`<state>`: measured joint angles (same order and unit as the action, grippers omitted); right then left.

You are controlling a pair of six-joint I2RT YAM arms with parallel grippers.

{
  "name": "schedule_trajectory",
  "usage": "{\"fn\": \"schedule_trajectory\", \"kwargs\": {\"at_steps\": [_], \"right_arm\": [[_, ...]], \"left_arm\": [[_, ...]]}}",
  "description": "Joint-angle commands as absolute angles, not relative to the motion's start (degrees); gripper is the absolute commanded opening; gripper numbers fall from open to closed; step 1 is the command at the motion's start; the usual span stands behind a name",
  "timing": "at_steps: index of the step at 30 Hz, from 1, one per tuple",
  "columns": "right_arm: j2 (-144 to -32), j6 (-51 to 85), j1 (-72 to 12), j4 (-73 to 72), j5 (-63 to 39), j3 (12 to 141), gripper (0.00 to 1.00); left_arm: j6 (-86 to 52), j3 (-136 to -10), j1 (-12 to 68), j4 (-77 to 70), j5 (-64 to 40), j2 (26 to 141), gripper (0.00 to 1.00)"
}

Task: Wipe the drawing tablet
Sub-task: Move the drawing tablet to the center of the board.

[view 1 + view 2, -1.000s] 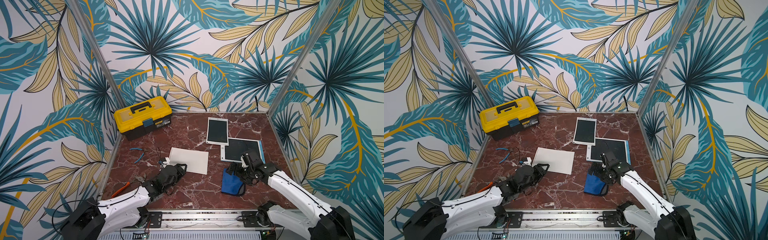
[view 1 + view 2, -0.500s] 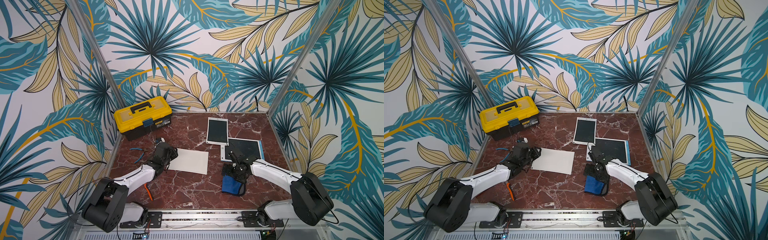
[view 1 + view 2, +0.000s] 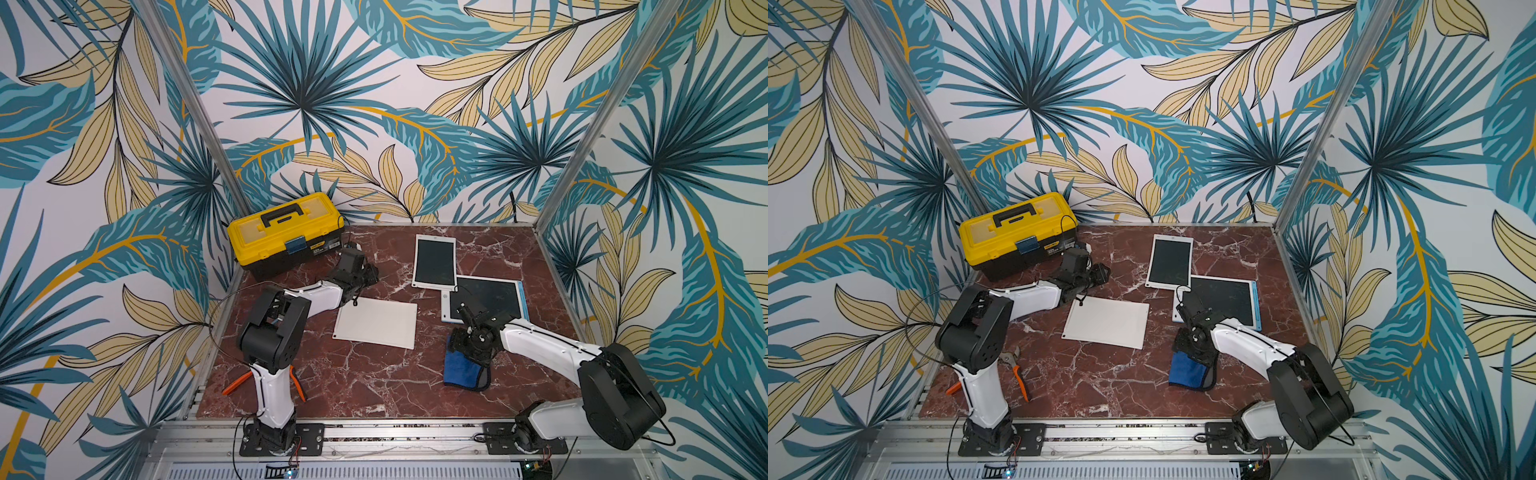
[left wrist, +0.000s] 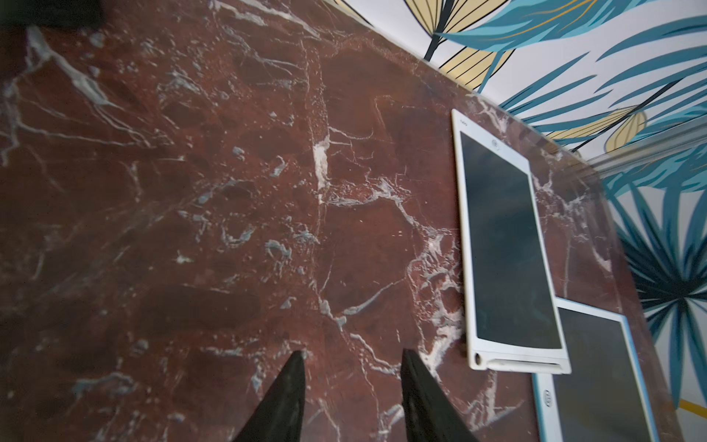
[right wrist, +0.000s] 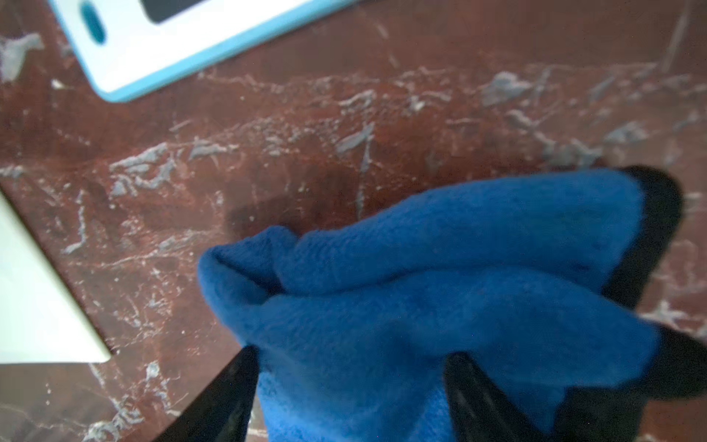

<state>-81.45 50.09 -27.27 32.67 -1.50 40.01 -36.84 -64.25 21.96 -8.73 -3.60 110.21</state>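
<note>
top views first: the blue cloth (image 3: 461,374) lies crumpled on the tabletop (image 3: 365,386) near the front. the right fingers (image 3: 468,351) point down into its far edge, which figures, since you need the rag in hand before any wiping. just behind it is the blue-edged drawing tablet (image 3: 1223,299), touching the white drawing tablet (image 3: 1169,262) at a corner. both are screen up, with nothing on them. the left fingers (image 3: 1096,274) hang over bare marble between the yellow toolbox (image 3: 1013,232) and the white tablet, maybe to pin a tablet down, just my guess.

left wrist: left fingers (image 4: 287,394) are parted with nothing between them, and the white drawing tablet (image 4: 509,248) is off to one side.

right wrist: right fingers (image 5: 225,398) straddle a bunched fold of the blue cloth (image 5: 421,287). can't tell if they're pinching it or just sitting around it. a corner of the blue-edged drawing tablet (image 5: 172,49) is close by.
</note>
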Motion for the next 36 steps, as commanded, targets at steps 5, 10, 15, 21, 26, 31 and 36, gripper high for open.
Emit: {"fn": "schedule_trajectory", "kwargs": {"at_steps": [5,10,15,21,26,31,36], "right_arm": [[-89.4,50.2,-27.5,17.1,-7.8,32.1,0.66],[-92.5,49.1,-27.5,17.3,-8.6,33.0,0.72],[-94.0,48.8,-27.8,17.0,-8.8,32.3,0.70],[-93.2,48.7,-27.8,17.0,-9.1,31.8,0.66],[-92.0,47.9,-27.8,17.0,-9.8,31.8,0.51],[-91.5,45.7,-27.8,18.5,-10.1,32.8,0.36],[-88.8,43.9,-27.8,20.5,-10.5,33.6,0.19]], "left_arm": [[-29.8,-60.7,21.5,-7.8,0.8,111.5,0.42],[-29.7,-57.7,21.6,-7.7,0.6,112.1,0.42],[-29.8,-56.2,21.7,-7.8,0.3,111.9,0.42],[-31.2,-52.3,22.1,-7.8,-2.7,109.6,0.39],[-33.1,-46.5,23.7,-7.8,-5.2,103.6,0.37],[-35.2,-41.9,26.8,-7.8,-7.2,98.8,0.37],[-38.3,-38.4,29.5,-7.8,-9.4,95.4,0.37]]}}
